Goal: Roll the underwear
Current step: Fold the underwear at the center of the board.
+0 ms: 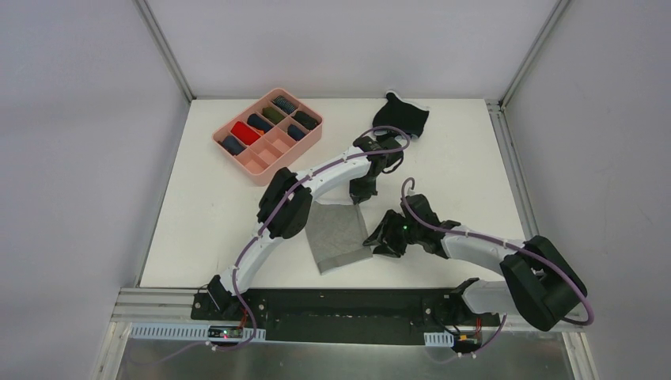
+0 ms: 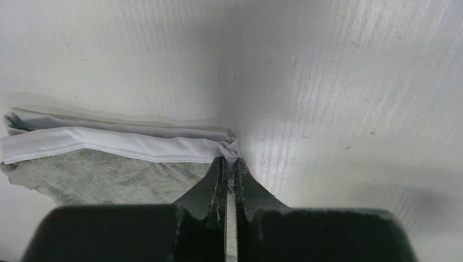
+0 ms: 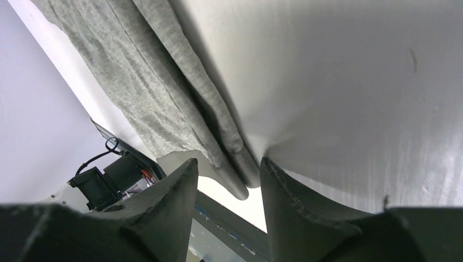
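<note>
The grey underwear (image 1: 340,236) lies flat and folded near the table's front middle. My left gripper (image 1: 360,194) is at its far right corner. In the left wrist view the left gripper (image 2: 232,159) is shut on the corner of the white waistband (image 2: 109,143), with grey cloth (image 2: 109,177) to the left. My right gripper (image 1: 378,237) is at the near right edge. In the right wrist view the right gripper (image 3: 229,169) is open, with the folded grey edge (image 3: 164,103) hanging between the fingers. The black underwear (image 1: 403,117) lies crumpled at the far side.
A pink compartment tray (image 1: 305,145) holding several rolled dark items and a red one stands at the far left. The left arm stretches diagonally over the table's middle. The table's front edge and black rail (image 1: 340,305) lie just in front of the grey cloth.
</note>
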Available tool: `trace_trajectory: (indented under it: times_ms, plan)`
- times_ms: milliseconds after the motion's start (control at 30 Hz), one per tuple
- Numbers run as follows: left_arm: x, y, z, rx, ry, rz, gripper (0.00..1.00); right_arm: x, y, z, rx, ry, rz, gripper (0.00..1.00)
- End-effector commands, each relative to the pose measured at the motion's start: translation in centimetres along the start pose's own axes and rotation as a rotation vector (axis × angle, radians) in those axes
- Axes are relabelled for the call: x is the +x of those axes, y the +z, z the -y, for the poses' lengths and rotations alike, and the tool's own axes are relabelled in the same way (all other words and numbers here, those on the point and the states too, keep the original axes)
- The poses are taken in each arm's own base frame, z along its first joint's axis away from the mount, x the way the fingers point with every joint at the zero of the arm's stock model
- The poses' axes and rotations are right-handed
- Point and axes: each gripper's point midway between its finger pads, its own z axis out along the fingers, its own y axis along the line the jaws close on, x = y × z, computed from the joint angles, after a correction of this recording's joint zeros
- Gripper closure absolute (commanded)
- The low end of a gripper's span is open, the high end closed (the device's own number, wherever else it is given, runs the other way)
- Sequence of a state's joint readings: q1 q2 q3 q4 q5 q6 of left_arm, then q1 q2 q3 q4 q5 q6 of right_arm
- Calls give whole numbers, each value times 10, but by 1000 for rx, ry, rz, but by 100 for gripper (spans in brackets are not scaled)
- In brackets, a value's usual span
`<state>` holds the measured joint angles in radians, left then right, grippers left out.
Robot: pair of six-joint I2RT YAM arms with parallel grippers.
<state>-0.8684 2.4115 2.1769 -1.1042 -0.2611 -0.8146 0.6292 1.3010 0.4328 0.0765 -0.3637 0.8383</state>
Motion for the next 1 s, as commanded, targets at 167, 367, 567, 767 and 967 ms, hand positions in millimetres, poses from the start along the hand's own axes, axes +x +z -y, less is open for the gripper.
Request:
trace_trajectory:
  times_ms: [167, 367, 567, 767, 967]
  plan:
    - [-9, -24, -5, 44, -17, 13, 100, 12, -3, 35, 90, 30, 6, 57]
    - [-10, -26, -5, 47, -19, 16, 100, 12, 4, 37, 98, 11, -15, 58]
    - [-9, -26, -5, 48, -20, 12, 100, 12, 13, 32, 85, 22, -38, 75]
    - [-9, -27, -5, 51, -18, 13, 100, 1, 1, 29, 109, -9, 31, 100]
    - [-14, -31, 2, 90, -21, 21, 100, -11, -21, 25, 155, -54, 112, 100]
